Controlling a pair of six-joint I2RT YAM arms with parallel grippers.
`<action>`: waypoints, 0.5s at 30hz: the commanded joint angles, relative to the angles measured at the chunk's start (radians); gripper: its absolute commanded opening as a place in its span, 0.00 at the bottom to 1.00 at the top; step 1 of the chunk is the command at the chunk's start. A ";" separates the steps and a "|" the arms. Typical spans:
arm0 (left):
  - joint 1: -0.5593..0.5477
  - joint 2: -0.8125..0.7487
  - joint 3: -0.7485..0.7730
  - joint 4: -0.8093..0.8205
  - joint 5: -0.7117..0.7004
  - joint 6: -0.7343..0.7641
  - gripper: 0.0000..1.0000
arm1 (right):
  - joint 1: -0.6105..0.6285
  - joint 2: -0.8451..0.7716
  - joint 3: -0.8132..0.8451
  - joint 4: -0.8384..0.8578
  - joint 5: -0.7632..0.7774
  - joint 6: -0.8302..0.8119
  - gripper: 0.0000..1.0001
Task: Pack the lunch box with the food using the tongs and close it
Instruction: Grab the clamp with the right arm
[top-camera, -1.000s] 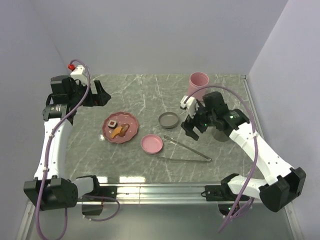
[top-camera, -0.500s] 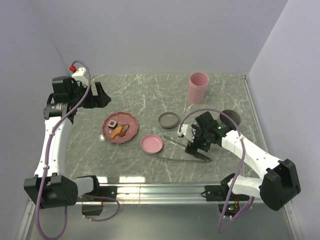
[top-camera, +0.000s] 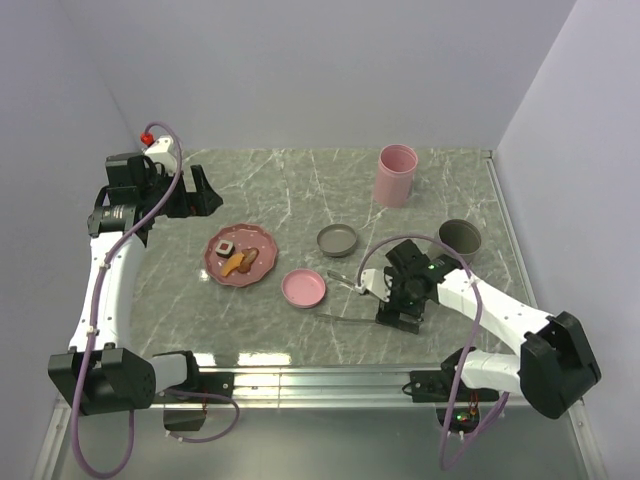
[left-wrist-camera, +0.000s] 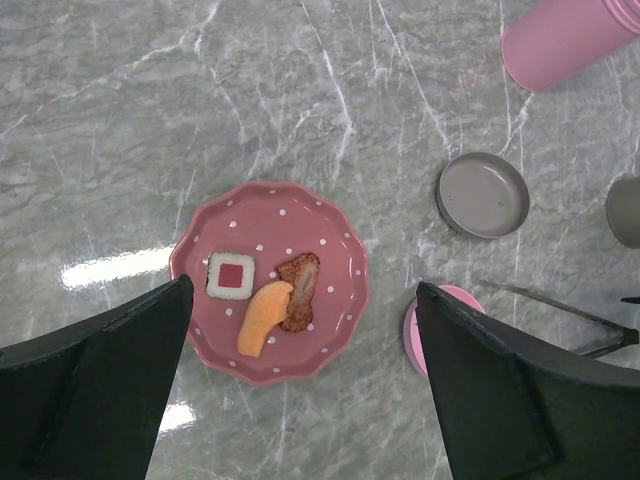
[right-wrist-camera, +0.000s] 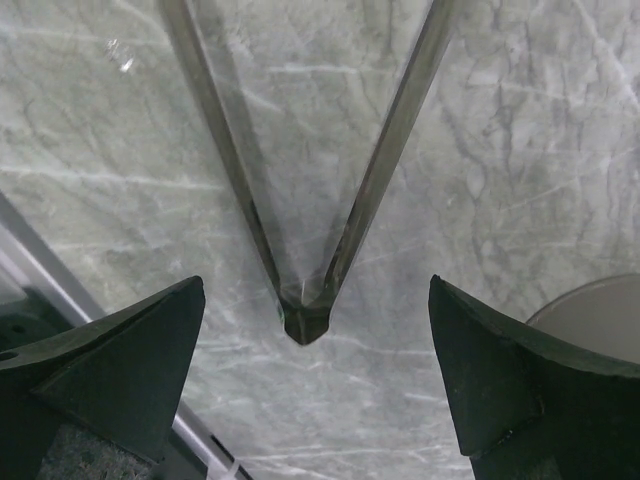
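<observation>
The food lies on a pink dotted plate (top-camera: 241, 256) (left-wrist-camera: 330, 250): a white roll slice (left-wrist-camera: 231, 275), an orange piece (left-wrist-camera: 262, 318) and a brown fried piece (left-wrist-camera: 300, 288). The silver tongs (top-camera: 345, 318) (right-wrist-camera: 385, 165) lie flat on the table, right of the plate, their V opening leftward. My right gripper (top-camera: 400, 310) (right-wrist-camera: 315, 285) hangs open low over their joined end, one finger on each side, not touching. My left gripper (top-camera: 200, 190) (left-wrist-camera: 304, 284) is open high above the plate, holding nothing. The pink lunch box cylinder (top-camera: 397, 175) (left-wrist-camera: 565, 35) stands open at the back.
A grey round dish (top-camera: 337, 240) (left-wrist-camera: 483, 194) and a pink lid (top-camera: 303, 288) lie between plate and tongs. A dark grey cup (top-camera: 459, 236) (right-wrist-camera: 600, 300) stands right of the right gripper. A metal rail (top-camera: 330, 378) runs along the table's near edge.
My right arm has swung from beside the grey dish toward the near edge and dropped over the tongs' joined end, uncovering the dark grey cup. The left arm has held still.
</observation>
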 joint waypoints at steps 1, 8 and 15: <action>0.000 -0.023 0.034 -0.002 0.012 -0.007 0.99 | 0.013 0.026 -0.007 0.087 0.007 0.032 1.00; 0.000 -0.023 0.038 -0.003 0.015 -0.006 0.99 | 0.042 0.082 -0.037 0.188 0.031 0.072 1.00; 0.001 -0.026 0.024 0.003 0.011 -0.006 0.99 | 0.125 0.128 -0.047 0.265 0.039 0.148 1.00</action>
